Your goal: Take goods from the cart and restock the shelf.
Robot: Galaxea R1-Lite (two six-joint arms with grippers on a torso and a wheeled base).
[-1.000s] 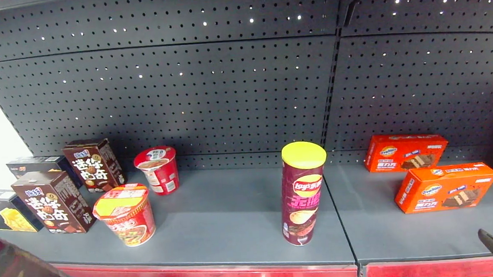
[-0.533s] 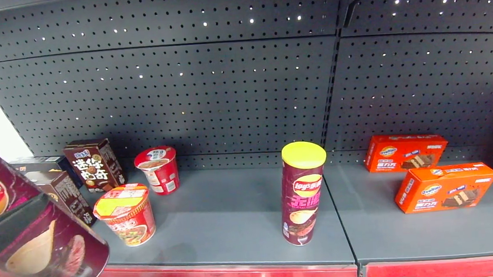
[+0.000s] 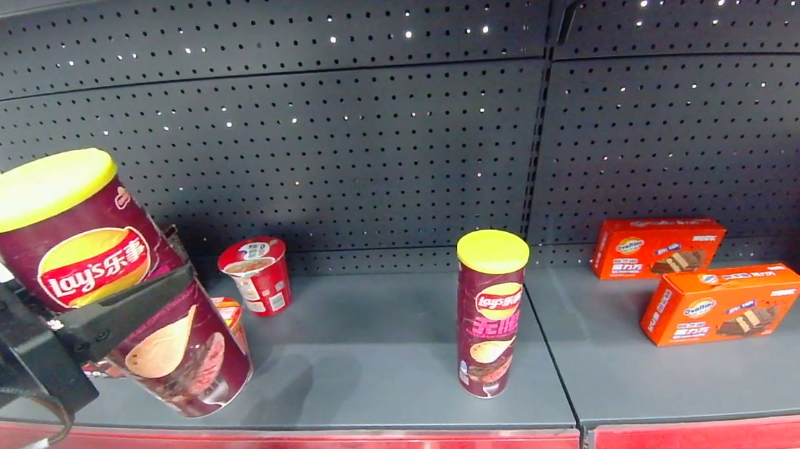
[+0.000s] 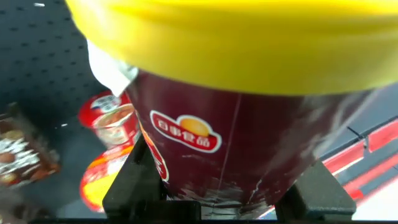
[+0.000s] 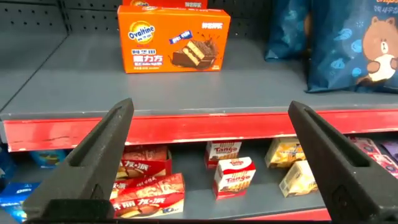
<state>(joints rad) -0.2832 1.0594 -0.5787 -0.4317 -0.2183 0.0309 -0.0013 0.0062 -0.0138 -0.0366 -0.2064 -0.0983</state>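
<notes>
Here the grey shelf spans the view. The held chip can hangs over its front left corner, long axis tilted, with the yellow lid leaning left and the base near the front edge. A second chip can stands upright mid-shelf, well to its right. The left gripper clamps the held can's body. The right gripper gapes wide and empty below the right front edge.

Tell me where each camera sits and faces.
Head view: on the head, facing forward and down at the shelf; left gripper shows, clamping the held can.
Left wrist view: left wrist, looking along its gripper at that can.
Right wrist view: right wrist, facing the shelf front past the open right gripper.
Shared: front orange box, head and right wrist views.
</notes>
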